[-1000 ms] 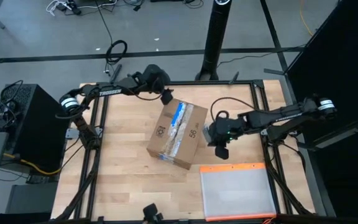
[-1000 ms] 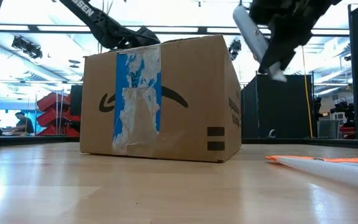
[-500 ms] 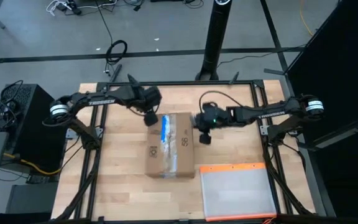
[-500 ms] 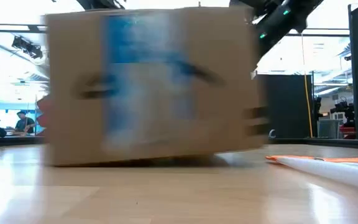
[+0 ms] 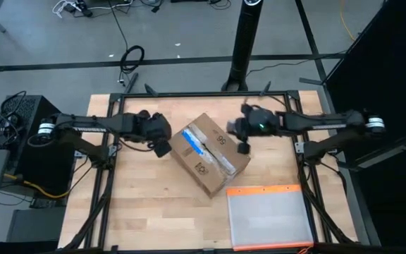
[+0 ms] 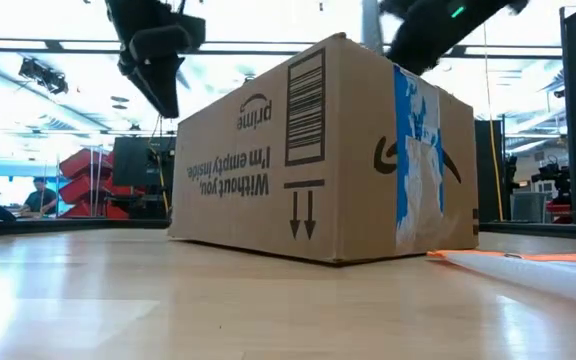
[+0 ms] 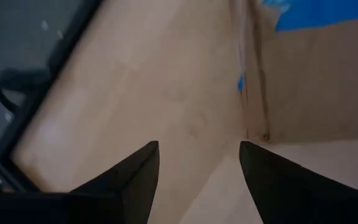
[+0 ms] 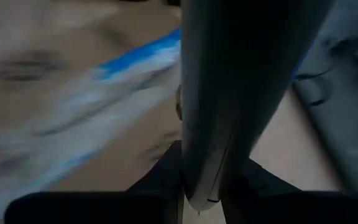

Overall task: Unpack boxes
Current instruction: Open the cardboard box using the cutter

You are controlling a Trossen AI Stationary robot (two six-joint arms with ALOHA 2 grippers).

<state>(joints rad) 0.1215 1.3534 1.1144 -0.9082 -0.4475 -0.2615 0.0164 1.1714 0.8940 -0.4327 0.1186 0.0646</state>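
Note:
The brown cardboard box [image 5: 210,156] rests on its bottom on the table, set cornerwise, with blue tape [image 5: 201,147] along its top. My left gripper [image 5: 162,149] hangs open beside the box's left corner, with only bare table between its fingers [image 7: 197,146]. In the low view it shows above and left of the box [image 6: 165,88]. My right gripper [image 5: 244,145] is at the box's far right side, shut on a long grey tool [image 8: 241,74]. My right gripper pinches the grey tool by its near end [image 8: 207,163] between its two fingers. The tool stands up across the fingers, rising away from the table. Whether its lower end touches the box, I cannot tell.
A flat clear pouch with an orange edge [image 5: 270,215] lies on the table's near right, close to the box's near corner. Black frame rails [image 5: 111,176] run along the table's left and right sides. Bare wood [image 5: 143,212] lies at the near left.
The box has turned about on the table, anticlockwise as seen from above; its tape now runs from far left to near right. My left gripper has swung from the box's far side round to its left corner. My right gripper has gone toward the far edge.

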